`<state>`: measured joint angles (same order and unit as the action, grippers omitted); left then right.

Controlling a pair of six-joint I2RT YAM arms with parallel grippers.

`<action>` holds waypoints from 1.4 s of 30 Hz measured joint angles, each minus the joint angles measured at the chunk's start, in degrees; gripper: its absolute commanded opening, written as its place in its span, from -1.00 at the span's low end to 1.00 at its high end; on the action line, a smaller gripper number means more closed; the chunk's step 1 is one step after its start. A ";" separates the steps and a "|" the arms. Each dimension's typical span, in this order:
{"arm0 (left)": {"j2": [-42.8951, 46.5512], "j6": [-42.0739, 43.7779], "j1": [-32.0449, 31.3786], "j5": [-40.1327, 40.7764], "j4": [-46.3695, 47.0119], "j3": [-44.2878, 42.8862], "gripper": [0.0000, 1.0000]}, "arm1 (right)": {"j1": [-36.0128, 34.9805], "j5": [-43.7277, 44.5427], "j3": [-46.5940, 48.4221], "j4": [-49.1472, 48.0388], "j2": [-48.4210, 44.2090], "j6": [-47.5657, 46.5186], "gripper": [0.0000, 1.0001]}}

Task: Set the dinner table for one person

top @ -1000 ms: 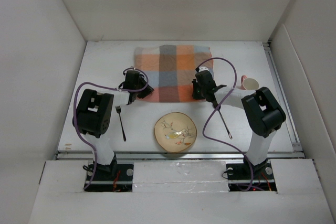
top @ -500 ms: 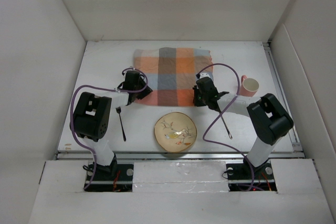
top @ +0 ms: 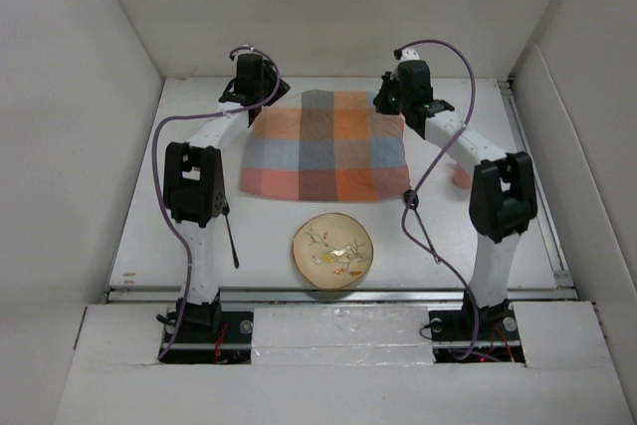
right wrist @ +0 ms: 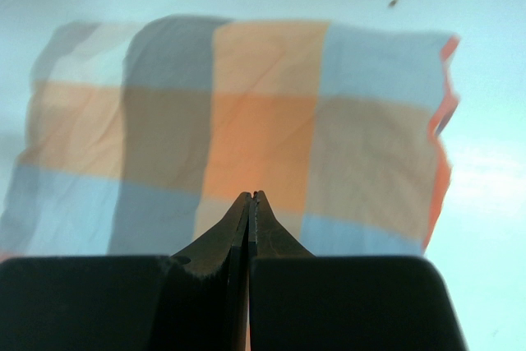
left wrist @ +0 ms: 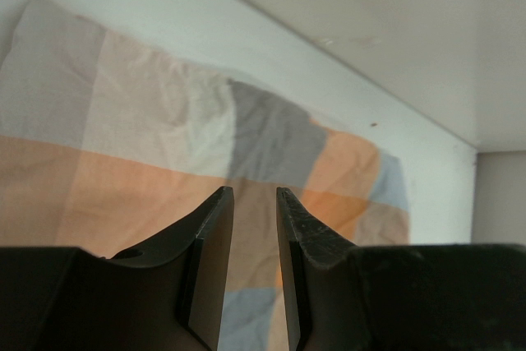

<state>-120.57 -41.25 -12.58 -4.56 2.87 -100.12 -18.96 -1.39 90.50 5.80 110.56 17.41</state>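
The white dinner table (top: 498, 111) carries an orange-and-blue-grey checked cloth (top: 323, 146), spread flat at the centre back. In the top view my left gripper (top: 257, 95) is over the cloth's far left corner and my right gripper (top: 400, 97) over its far right corner. In the left wrist view the left gripper (left wrist: 255, 191) stands slightly open and empty above the cloth (left wrist: 156, 178). In the right wrist view the right gripper (right wrist: 252, 195) is shut with nothing visible between the jaws, and the cloth (right wrist: 263, 113) lies below.
A patterned plate (top: 332, 251) sits near the front centre. A dark fork (top: 233, 242) lies front left, partly behind the left arm. A dark utensil (top: 436, 249) lies front right by the purple cable. A pink cup (top: 463, 178) is mostly hidden behind the right arm.
Both arms have swung from the cloth's near edge out to its far corners. The cloth now lies wider and flatter, its near left corner no longer bunched.
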 measured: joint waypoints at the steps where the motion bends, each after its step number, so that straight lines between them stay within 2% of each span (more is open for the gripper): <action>1: -2.60 0.07 0.57 -1.16 -1.03 -2.14 -0.50 | 0.74 -0.55 3.32 0.61 2.84 -0.26 -1.00; 5: -11.30 0.04 3.02 -4.24 -4.85 -5.81 -0.49 | 3.28 -1.88 17.86 5.44 15.96 -1.05 -1.00; 9: -16.17 -0.44 4.96 -7.08 -6.93 -6.91 -0.49 | 5.18 -2.51 26.77 10.73 25.86 -0.83 -1.00; 17: -16.31 -0.31 6.47 -6.58 -7.72 -8.52 -0.48 | 9.64 -3.78 30.25 17.29 31.50 1.25 -1.00; 27: -14.03 -0.35 6.47 -6.14 -4.81 -4.13 -0.48 | 11.39 -5.79 29.16 16.06 30.84 1.84 -1.00; 31: -7.91 -0.81 6.47 -6.40 -1.95 1.36 -0.47 | 11.37 -7.85 23.82 15.54 25.68 1.57 -1.00; 35: 3.28 -0.98 5.90 -6.05 2.45 6.86 -0.48 | 10.93 -9.42 16.63 13.20 14.21 0.55 -1.00; 37: 9.35 -0.28 5.09 -5.38 4.26 7.54 -0.67 | 10.45 -10.40 10.62 10.40 5.29 0.31 -1.00; 39: 15.96 0.61 3.30 -4.31 6.45 7.69 -1.00 | 9.46 -11.34 2.16 5.84 -5.07 0.33 -1.00; 42: 27.78 2.27 -1.90 -2.75 10.49 12.50 -1.00 | 6.45 -12.44 -13.66 -1.62 -22.49 1.31 -1.00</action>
<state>-92.79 -38.98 -14.48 -7.31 13.37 -87.61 -12.51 -13.82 76.84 4.19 88.07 18.72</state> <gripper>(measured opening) 0.007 0.009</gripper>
